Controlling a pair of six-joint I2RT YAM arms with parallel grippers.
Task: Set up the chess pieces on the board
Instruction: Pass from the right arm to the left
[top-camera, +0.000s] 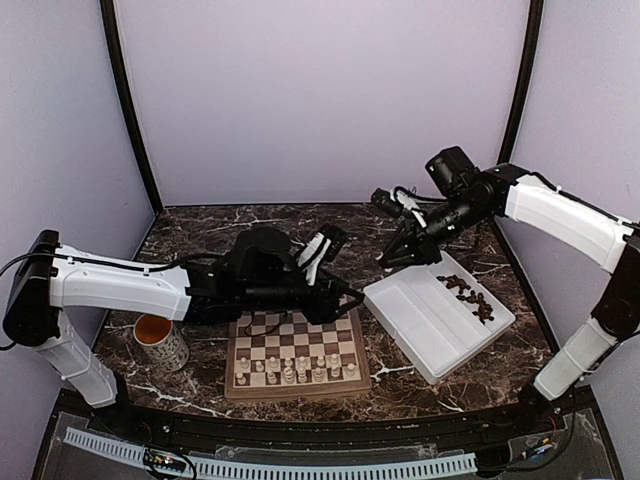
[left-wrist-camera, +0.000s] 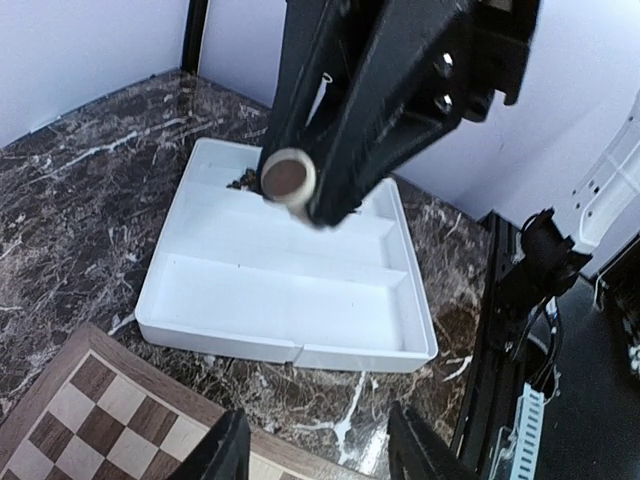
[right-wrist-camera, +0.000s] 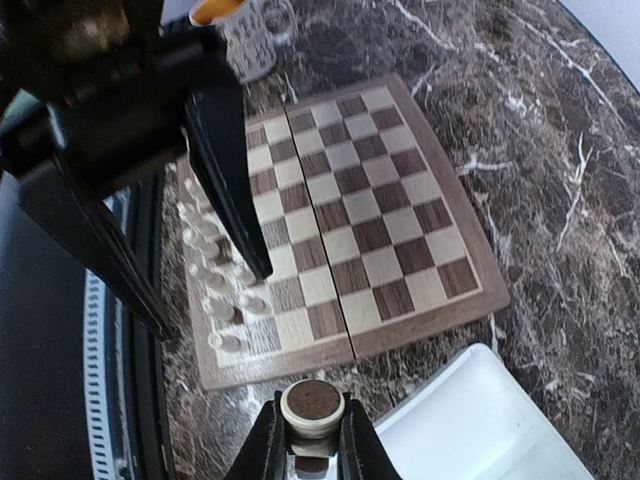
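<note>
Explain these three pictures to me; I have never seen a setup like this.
These are two robot arms, the left arm and the right arm, bolted at the near edge of a marble table. The wide picture looks down from above and behind them; the other two come from a camera on each wrist. On the table lie a wooden chessboard with pale pieces lined up on its near rows, a white divided tray holding dark pieces, and a patterned mug. The right claw pinches one pale piece with a brown base, in the air near the tray. The left claw hangs open and empty near the board's far corner.
</note>
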